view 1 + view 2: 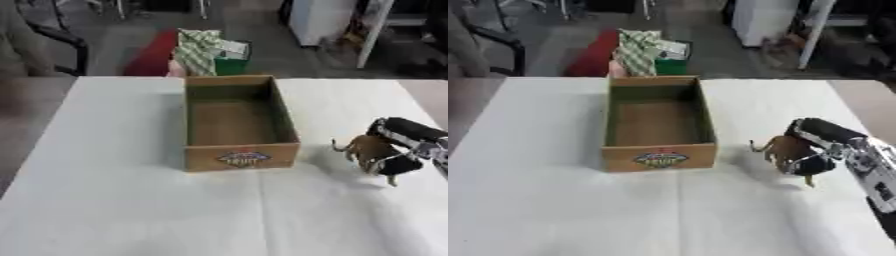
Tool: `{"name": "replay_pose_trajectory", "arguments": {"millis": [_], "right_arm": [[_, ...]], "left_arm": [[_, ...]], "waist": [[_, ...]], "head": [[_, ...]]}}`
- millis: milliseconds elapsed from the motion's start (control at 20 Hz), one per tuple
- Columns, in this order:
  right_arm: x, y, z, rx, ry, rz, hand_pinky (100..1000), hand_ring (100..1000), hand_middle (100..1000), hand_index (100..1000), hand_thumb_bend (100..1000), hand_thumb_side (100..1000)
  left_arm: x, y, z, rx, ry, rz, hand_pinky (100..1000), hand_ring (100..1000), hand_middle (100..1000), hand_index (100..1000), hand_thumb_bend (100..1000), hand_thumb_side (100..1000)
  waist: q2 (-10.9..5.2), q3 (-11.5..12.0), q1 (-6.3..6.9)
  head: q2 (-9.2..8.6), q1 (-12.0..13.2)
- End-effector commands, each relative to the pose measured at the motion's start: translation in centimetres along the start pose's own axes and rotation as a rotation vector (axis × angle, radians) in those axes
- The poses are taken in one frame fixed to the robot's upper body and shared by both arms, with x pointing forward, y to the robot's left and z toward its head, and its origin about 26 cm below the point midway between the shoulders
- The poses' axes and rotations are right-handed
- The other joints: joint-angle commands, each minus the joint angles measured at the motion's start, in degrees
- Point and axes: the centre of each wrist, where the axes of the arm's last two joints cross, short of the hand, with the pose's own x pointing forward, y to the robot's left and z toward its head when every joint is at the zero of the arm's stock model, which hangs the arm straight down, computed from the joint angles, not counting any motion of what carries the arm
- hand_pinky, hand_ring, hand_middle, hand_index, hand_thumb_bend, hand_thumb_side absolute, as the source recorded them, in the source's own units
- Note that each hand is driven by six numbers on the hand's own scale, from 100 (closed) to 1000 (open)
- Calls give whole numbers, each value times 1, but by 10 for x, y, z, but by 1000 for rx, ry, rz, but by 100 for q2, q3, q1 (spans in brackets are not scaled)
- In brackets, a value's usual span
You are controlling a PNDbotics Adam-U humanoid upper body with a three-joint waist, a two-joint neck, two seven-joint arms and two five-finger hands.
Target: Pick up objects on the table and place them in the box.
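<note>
An open cardboard box [238, 157] with a printed label on its front stands in the middle of the white table [114, 200]; its inside looks bare. To its right, my right hand [820, 142] is shut on a small brown toy animal [785, 147], whose thin tail and legs stick out to the left and below the fingers. The toy hangs just above the table, a short way right of the box. My left hand does not show in either view.
Behind the table's far edge lie a red object [153, 55], a green checked cloth bag [199, 50] and a green item. A dark chair [61, 42] stands at the back left, white furniture at the back right.
</note>
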Motion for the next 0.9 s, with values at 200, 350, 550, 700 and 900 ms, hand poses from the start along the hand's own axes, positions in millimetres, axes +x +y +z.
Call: {"name": "replay_pose_trajectory", "arguments": {"millis": [200, 350, 550, 700, 900], "right_arm": [[8, -56, -1, -93, -68, 70, 441, 267, 212, 256, 100, 250], [14, -73, -8, -113, -99, 87, 442, 268, 213, 257, 100, 251], [20, -96, -21, -141, -130, 103, 438, 268, 212, 257, 100, 247], [23, -112, -35, -168, -144, 101, 435, 267, 210, 257, 100, 240], [29, -128, -59, -205, -162, 90, 432, 266, 209, 257, 100, 235]], "left_arm": [[5, 2, -2, -10, -21, -6, 557, 709, 585, 640, 100, 735], [5, 2, -1, -14, -19, -6, 558, 709, 585, 640, 100, 735], [5, 1, -1, -22, -18, -5, 558, 709, 585, 640, 100, 735], [5, 0, -1, -27, -16, -2, 558, 710, 586, 640, 100, 735], [5, -1, 0, -38, -13, 4, 558, 710, 586, 640, 100, 736]], "waist": [[-120, 7, -11], [-135, 26, -17], [-157, 61, -24], [-172, 100, -19], [-179, 176, -12]], "head": [[136, 22], [181, 16], [219, -22], [250, -60], [280, -114]]}}
